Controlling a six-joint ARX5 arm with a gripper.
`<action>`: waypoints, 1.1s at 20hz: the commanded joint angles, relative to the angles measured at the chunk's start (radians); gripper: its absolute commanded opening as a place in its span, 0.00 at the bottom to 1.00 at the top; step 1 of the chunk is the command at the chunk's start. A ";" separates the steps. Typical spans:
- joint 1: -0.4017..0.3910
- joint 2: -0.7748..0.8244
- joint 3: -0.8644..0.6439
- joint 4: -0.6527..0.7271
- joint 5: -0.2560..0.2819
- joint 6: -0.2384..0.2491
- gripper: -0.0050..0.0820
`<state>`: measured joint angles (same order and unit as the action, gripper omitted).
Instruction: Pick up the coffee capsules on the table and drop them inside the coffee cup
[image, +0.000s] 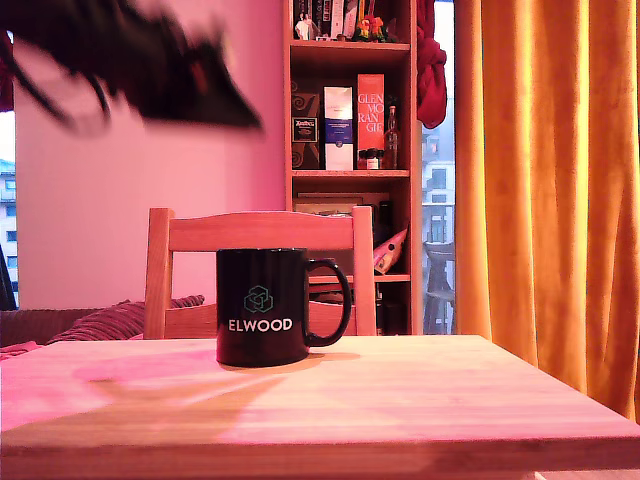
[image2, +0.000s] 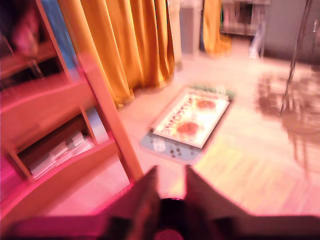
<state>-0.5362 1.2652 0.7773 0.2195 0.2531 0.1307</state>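
Note:
The glossy black coffee cup (image: 262, 306) with white "ELWOOD" lettering stands upright on the light wooden table (image: 400, 405), its handle toward the exterior view's right. My gripper (image: 232, 103) is a dark motion-blurred shape high above the table, up and to the exterior view's left of the cup. In the wrist view its fingers (image2: 145, 200) stand apart with a dark round rim between them, and the gripper (image2: 172, 172) looks past the chair to the floor mat. The coffee capsules are out of view; a pale blur inside that rim is too smeared to identify.
A wooden chair (image: 260, 232) stands right behind the table, its leg (image2: 112, 130) showing in the wrist view. Beyond are a bookshelf (image: 350, 110) and orange curtains (image: 550, 200). A mat (image2: 190, 120) lies on the floor.

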 joint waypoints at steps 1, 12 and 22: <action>-0.002 -0.022 -0.008 -0.061 0.000 -0.018 0.03; 0.039 -0.126 -0.046 -0.313 -0.032 -0.050 0.03; 0.257 -0.369 -0.334 -0.181 -0.041 -0.143 0.03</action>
<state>-0.2832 0.9199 0.4744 0.0280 0.2096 -0.0021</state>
